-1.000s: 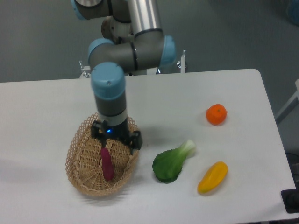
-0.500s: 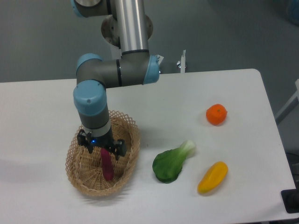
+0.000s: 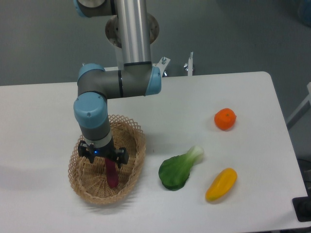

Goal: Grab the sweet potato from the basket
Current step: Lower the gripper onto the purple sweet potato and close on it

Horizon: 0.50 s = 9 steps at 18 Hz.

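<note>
The light tan wicker basket (image 3: 130, 141) sits at the front left of the table. In it lies the slim reddish-purple sweet potato (image 3: 112, 177), pointing toward the table's front edge. My gripper (image 3: 104, 159) points straight down inside the basket, right over the far end of the sweet potato. Its fingers stand spread on either side of that end, so it is open. The top of the sweet potato is hidden under the gripper. I cannot tell whether the fingers touch it.
A green leafy vegetable (image 3: 179, 168) lies just right of the basket. A yellow-orange pepper (image 3: 221, 184) is at the front right, and a round orange fruit (image 3: 225, 119) sits further back on the right. The arm's elbow overhangs the basket's far side.
The gripper has shifted left and come lower into the basket, from above its right half to directly over the sweet potato's far end. The sweet potato has not moved.
</note>
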Each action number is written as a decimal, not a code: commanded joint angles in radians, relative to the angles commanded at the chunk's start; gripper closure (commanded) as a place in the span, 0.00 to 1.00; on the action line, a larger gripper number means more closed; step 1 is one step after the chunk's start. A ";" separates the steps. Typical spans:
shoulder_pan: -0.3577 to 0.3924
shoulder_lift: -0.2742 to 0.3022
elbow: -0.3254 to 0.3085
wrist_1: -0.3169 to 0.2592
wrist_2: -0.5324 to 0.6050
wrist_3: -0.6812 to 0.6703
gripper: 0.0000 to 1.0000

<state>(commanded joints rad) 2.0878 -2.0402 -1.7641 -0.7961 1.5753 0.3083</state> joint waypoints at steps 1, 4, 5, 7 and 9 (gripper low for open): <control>0.000 -0.006 0.000 0.000 0.012 0.002 0.00; 0.000 -0.011 0.002 0.002 0.022 0.000 0.00; 0.000 -0.011 0.002 0.002 0.023 0.000 0.01; 0.000 -0.011 0.005 0.002 0.025 0.000 0.25; 0.000 -0.008 0.009 0.002 0.025 0.005 0.52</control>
<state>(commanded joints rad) 2.0877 -2.0479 -1.7549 -0.7946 1.5999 0.3129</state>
